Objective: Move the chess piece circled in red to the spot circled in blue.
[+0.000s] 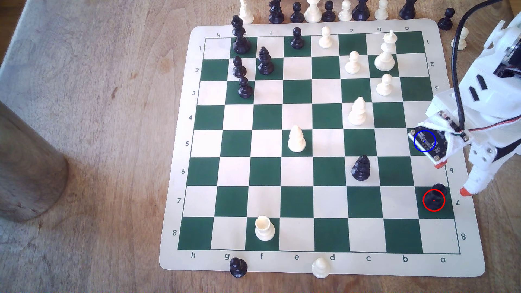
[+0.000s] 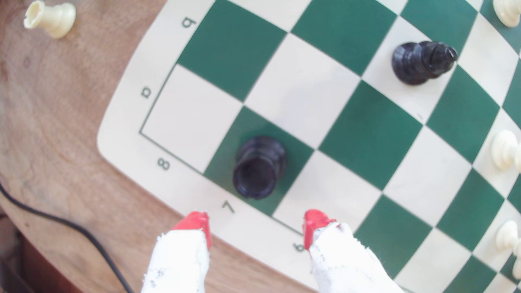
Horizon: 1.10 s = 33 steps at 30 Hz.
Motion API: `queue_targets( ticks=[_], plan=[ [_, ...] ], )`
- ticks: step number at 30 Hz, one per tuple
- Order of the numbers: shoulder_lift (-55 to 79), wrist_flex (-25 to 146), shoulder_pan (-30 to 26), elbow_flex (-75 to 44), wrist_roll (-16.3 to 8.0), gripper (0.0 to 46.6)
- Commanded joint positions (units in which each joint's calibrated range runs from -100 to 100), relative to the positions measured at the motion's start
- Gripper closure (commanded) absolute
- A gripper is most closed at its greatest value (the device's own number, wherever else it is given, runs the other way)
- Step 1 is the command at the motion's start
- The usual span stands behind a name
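The black rook (image 1: pixel 435 194) stands upright on the green square in row 7 of file a, at the board's edge on the exterior view's right, with a red ring drawn on it. In the wrist view the rook (image 2: pixel 259 167) is seen from above, just ahead of my red fingertips (image 2: pixel 197 222). My gripper (image 1: pixel 453 178) (image 2: pixel 256 225) is open and holds nothing; it hovers over the board's margin beside the rook, apart from it. The blue-ringed green square (image 1: pixel 416 150) lies two rows further up file a, mostly hidden under my wrist camera board.
A black bishop (image 1: pixel 361 168) (image 2: pixel 423 62) stands two files in from the rook, one row up. A white rook (image 2: pixel 50 18) stands off the mat near the corner. A black cable (image 2: pixel 70 225) runs across the wooden table. White pieces (image 2: pixel 504 149) stand further in.
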Motion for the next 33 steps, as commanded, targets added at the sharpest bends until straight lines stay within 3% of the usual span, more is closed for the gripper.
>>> queue_targets(
  ticks=[1,7,20,33],
  plan=[
    [1.1,-1.4,-0.1,-1.9,-0.4,26.7],
    [3.6,-3.6,-1.5,-2.0,-1.7,25.8],
    [9.0,-9.9,1.1,-2.2,-1.4,29.6],
    [13.8,-12.3,-0.2,-1.7,-1.5,33.5]
  ],
)
